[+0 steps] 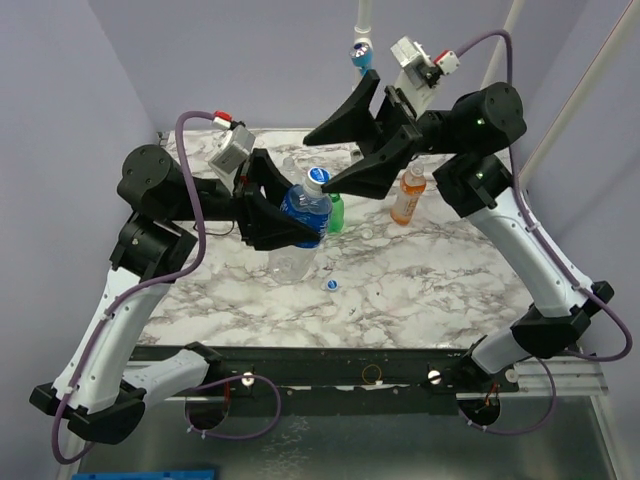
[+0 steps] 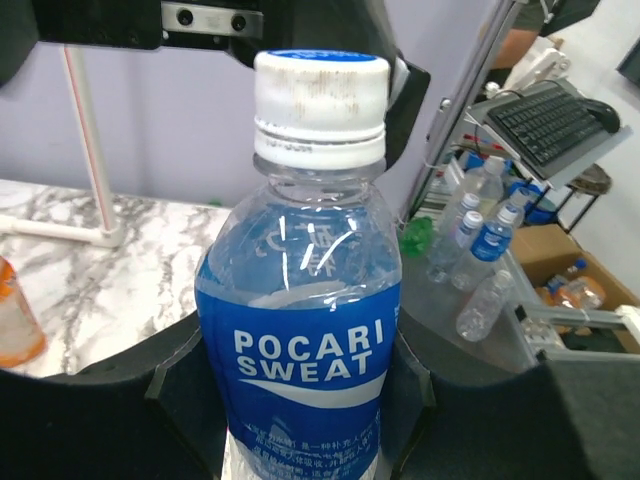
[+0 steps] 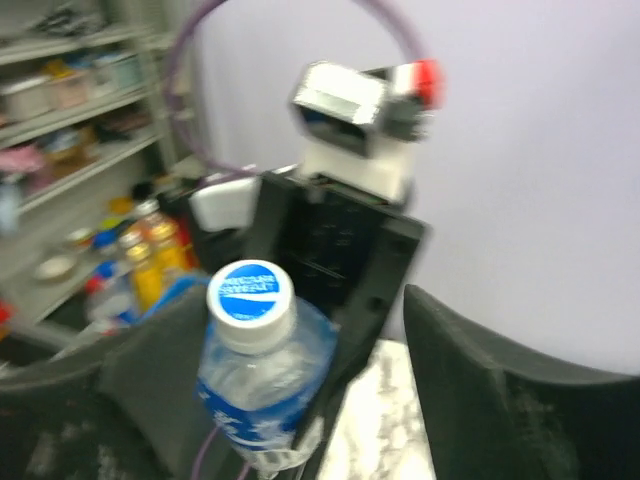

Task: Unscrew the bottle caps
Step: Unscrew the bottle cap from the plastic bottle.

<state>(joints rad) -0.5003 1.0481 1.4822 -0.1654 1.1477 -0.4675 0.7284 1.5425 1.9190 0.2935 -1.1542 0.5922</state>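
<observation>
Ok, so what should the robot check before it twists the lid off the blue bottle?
1. Bottle held tight: ok. The left gripper is clamped on the blue-label bottle, with a finger on each side of the label.
2. Cap in place to turn: ok. The cap sits on the neck.
3. Other hand ready: ok. The right gripper has its jaws wide apart.
4. Jaws centred on the cap: not ok. In the right wrist view the cap sits nearer one finger, and neither finger touches it.
5. Room around it: ok. The green bottle and orange bottle stand on the table, far below.
</observation>
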